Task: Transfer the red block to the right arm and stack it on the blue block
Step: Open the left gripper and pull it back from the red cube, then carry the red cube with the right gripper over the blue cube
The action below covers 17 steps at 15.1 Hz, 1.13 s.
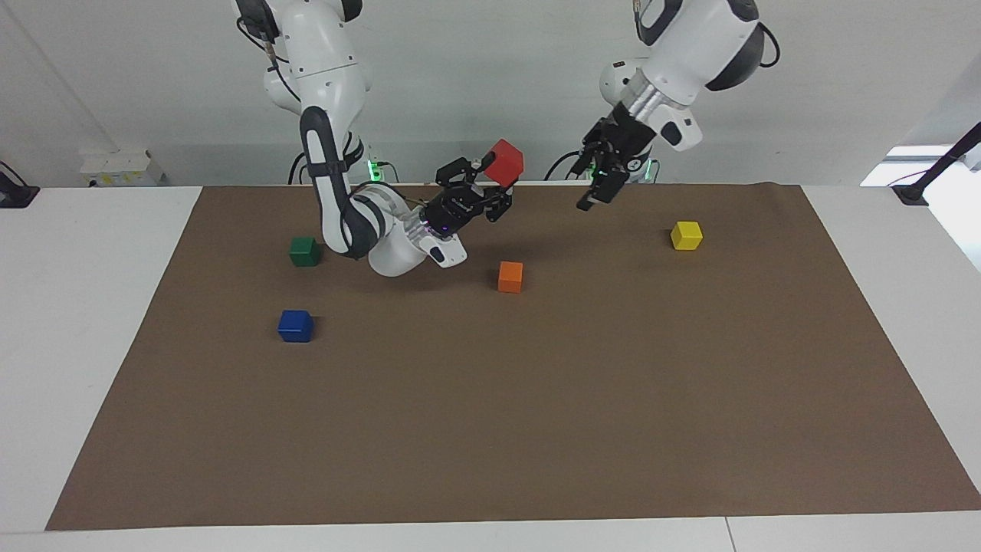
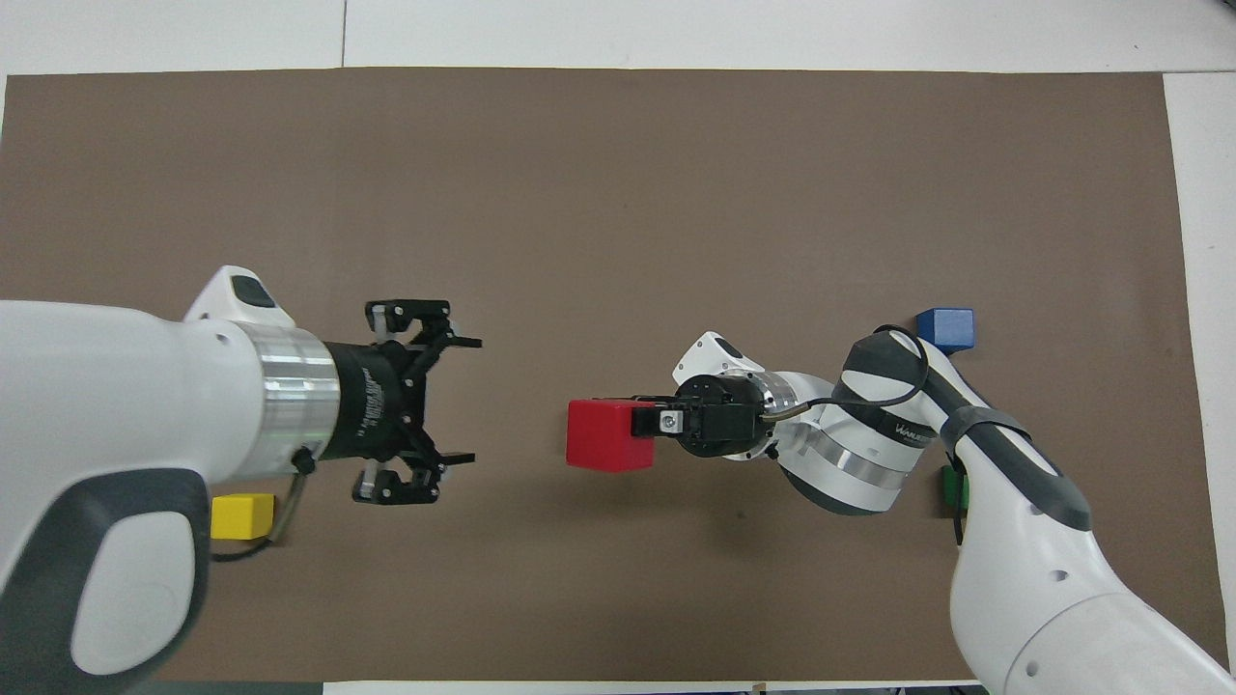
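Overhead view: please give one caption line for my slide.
Right gripper holds the small glossy red cube over the brown mat, facing the open left gripper.

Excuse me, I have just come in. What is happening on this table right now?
The right gripper holds the red block up in the air above the brown mat. The left gripper hangs nearby with its fingers open and holds nothing, so the red block is now with the right arm. The blue block lies on the mat toward the right arm's end with nothing on it, so the stacking is not yet done. Green, orange and yellow blocks lie apart on the mat.
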Tool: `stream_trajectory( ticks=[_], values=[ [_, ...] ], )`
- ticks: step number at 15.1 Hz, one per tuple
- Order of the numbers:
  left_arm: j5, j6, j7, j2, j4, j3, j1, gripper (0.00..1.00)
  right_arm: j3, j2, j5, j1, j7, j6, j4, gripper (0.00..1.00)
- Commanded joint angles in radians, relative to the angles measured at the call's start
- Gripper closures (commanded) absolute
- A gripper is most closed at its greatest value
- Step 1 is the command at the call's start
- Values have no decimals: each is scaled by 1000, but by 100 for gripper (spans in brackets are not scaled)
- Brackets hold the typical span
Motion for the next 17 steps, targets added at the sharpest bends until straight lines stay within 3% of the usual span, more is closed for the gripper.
stream_trajectory(
  ticks=[1,4,6,9,14,15,17],
  values=[
    [-6,-4,210,-32,-29,-7,124,0,1,-99,-160,-99,99,183,-2,100],
    [29,-16,557,-24,-30,-7,247,0,-2,-212,-382,-174,237,390,3,100],
    [182,-22,711,-3,-24,-8,262,0,-5,-283,-551,-209,338,502,18,100],
    [365,-36,898,37,11,-8,259,0,-7,-311,-922,-300,473,580,91,100],
    [596,-439,1120,261,463,-13,247,0,-7,-314,-1484,-372,657,618,220,100],
    [635,-482,1156,289,514,-17,239,0,-7,-314,-1564,-372,683,661,220,100],
    [649,-495,1216,295,523,-13,236,0,-7,-312,-1728,-372,775,742,223,100]
  ],
)
